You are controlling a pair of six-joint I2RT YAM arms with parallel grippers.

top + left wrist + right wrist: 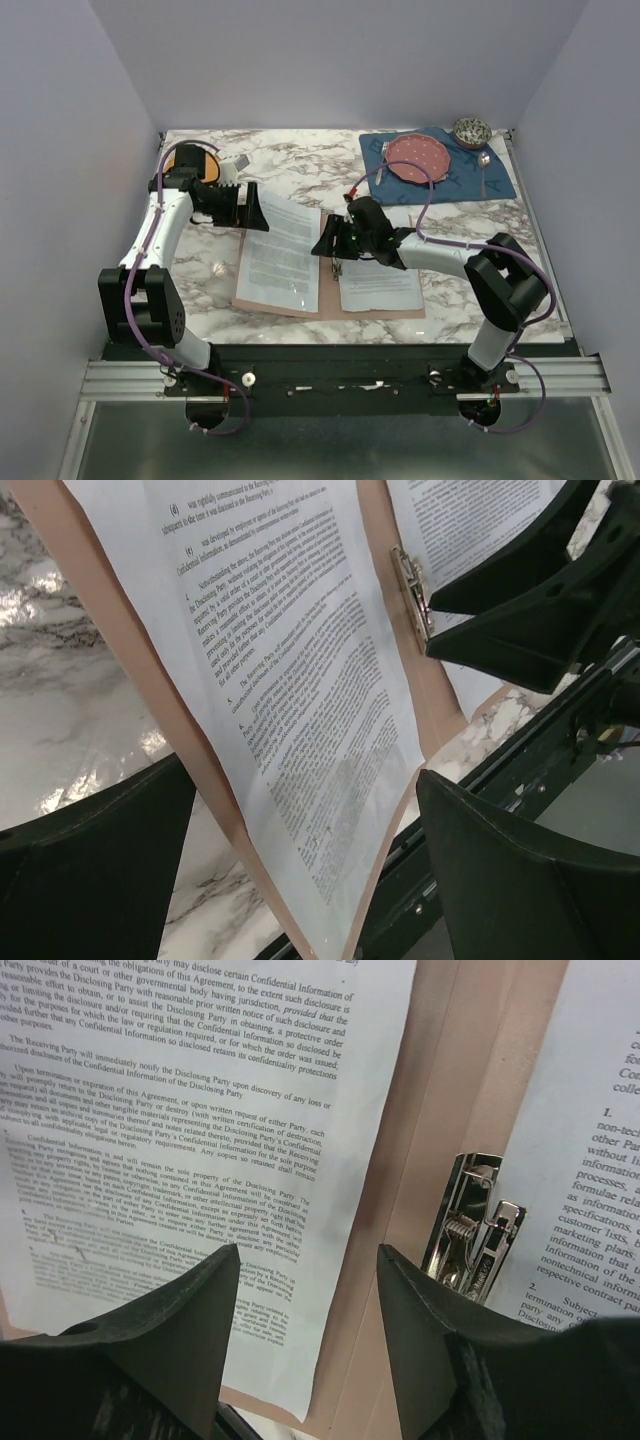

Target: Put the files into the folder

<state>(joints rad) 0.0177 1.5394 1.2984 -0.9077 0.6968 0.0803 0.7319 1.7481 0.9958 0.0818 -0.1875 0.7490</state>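
The folder [329, 296] lies open and flat on the marble table, its metal clip [475, 1225] at the spine. One of the files [282, 255] rests on its left half, the other [378, 285] on its right half. My left gripper [258, 210] hovers open over the far left corner of the folder; in the left wrist view the left sheet [300, 700] runs between its wide-spread fingers [305, 770]. My right gripper [325, 240] hangs open just above the spine, holding nothing. In the right wrist view its jaws [308, 1250] straddle the left sheet's edge [200, 1110] and bare folder card [440, 1080].
A blue placemat [500, 180] at the back right carries a pink plate [418, 157], a fork and a spoon; a small patterned bowl [472, 131] stands behind it. An orange mat [195, 160] lies at the back left under the left arm.
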